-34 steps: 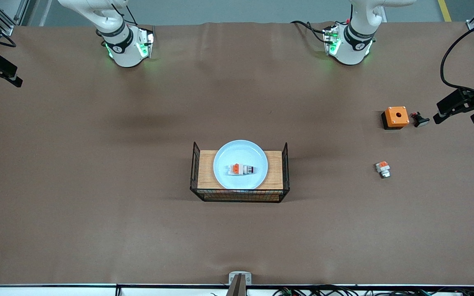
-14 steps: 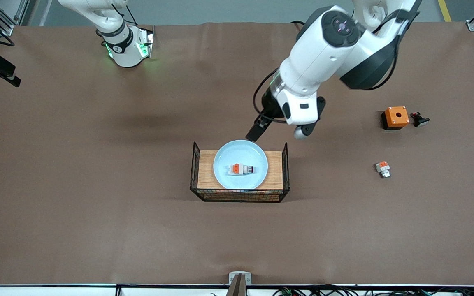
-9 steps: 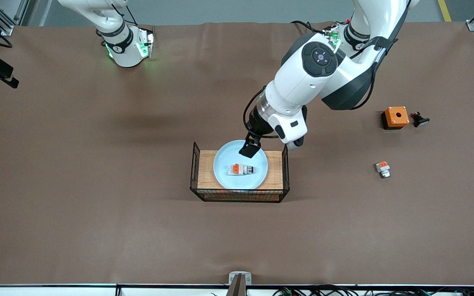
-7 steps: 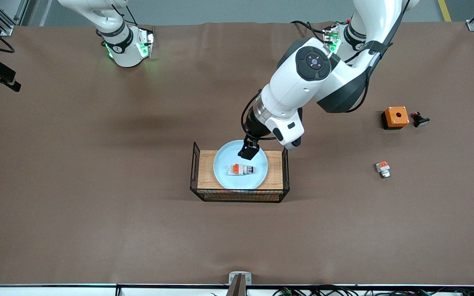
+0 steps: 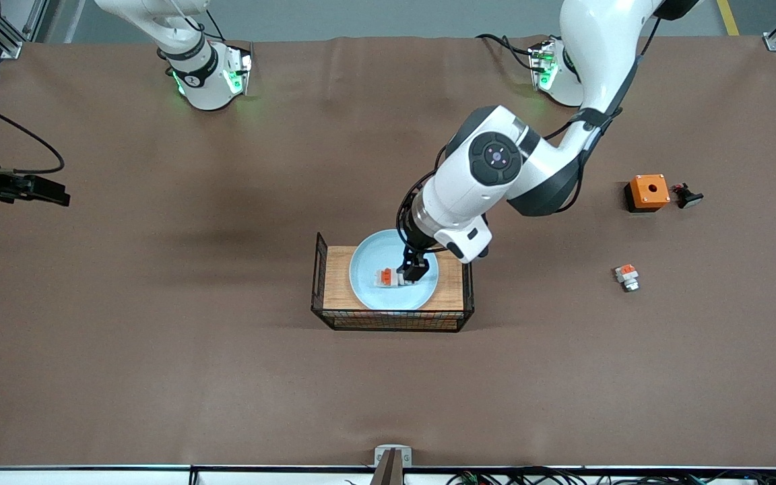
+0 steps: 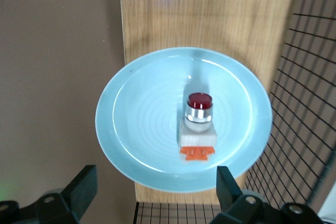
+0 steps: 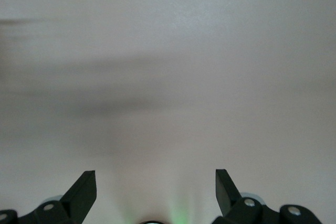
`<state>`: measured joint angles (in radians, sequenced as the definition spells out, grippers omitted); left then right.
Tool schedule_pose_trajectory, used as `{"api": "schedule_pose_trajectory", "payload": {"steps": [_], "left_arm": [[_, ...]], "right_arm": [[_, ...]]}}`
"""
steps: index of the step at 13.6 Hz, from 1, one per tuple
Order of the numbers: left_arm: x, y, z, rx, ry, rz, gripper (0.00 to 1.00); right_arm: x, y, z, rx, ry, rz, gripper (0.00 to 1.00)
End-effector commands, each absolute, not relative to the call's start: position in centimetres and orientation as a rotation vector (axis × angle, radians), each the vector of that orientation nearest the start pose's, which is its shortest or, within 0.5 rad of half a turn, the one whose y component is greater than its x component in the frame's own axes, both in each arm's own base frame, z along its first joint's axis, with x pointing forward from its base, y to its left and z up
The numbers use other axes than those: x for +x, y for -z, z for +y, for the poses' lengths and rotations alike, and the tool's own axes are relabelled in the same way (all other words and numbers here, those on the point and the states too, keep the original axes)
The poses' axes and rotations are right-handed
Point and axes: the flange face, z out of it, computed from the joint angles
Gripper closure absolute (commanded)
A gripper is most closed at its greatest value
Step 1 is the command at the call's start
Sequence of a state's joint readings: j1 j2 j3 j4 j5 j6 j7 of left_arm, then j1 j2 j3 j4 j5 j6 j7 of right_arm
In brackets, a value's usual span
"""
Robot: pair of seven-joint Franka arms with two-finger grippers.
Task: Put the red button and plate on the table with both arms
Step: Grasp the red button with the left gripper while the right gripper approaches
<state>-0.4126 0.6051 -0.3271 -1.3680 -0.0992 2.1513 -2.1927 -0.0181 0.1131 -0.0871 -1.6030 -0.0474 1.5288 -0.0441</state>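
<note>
The pale blue plate (image 5: 368, 259) rests on a wooden-topped wire rack (image 5: 337, 276) in the middle of the brown table (image 5: 159, 337). The red button (image 5: 385, 276) lies on its side in the plate, its orange piece showing. My left gripper (image 5: 413, 271) hangs open well above the plate and hides the button's tip. In the left wrist view the button (image 6: 198, 124) with its dark red tip lies in the plate (image 6: 142, 124) ahead of the open gripper (image 6: 156, 192), not between its fingers. My right gripper (image 5: 58, 199) is open over the table at the right arm's end, holding nothing.
An orange box (image 5: 648, 192) and a black button (image 5: 688, 196) sit toward the left arm's end. An orange-and-white block (image 5: 626, 276) lies nearer to the front camera than they do. The rack has raised wire ends (image 5: 467, 269).
My left arm has swung in from its end of the table and come down over the plate. My right gripper has shifted along the table's edge at its end.
</note>
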Motion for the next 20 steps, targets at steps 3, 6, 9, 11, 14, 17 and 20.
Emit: {"api": "schedule_pose_trajectory", "payload": {"steps": [3,6,9,11,14,17,20], "left_arm": [[59.2,-38.4,-46.5,2.014,0.340,2.070,0.00],[60.1,-37.4,-46.7,1.993,0.342,2.063,0.00],[60.9,-36.7,-46.5,1.953,0.321,2.049,0.00],[60.9,-36.1,-46.8,1.948,0.321,2.041,0.00],[60.5,-35.3,-47.3,1.965,0.325,2.040,0.00],[60.3,-35.0,-47.5,1.974,0.323,2.039,0.05],[60.3,-34.6,-47.4,1.989,0.302,2.037,0.07]], "right_arm": [[58.1,-54.4,-7.5,-3.181,-0.314,0.117,0.00],[58.2,-54.7,-6.9,-3.190,-0.307,0.119,0.00],[58.2,-54.7,-6.3,-3.183,-0.309,0.323,0.00],[58.2,-54.6,-5.3,-3.170,-0.313,0.387,0.00],[58.0,-54.5,-4.8,-3.162,-0.319,0.467,0.00],[57.9,-54.3,-3.8,-3.138,-0.326,0.576,0.00],[57.9,-54.2,-1.9,-3.130,-0.327,0.677,0.00]]}}
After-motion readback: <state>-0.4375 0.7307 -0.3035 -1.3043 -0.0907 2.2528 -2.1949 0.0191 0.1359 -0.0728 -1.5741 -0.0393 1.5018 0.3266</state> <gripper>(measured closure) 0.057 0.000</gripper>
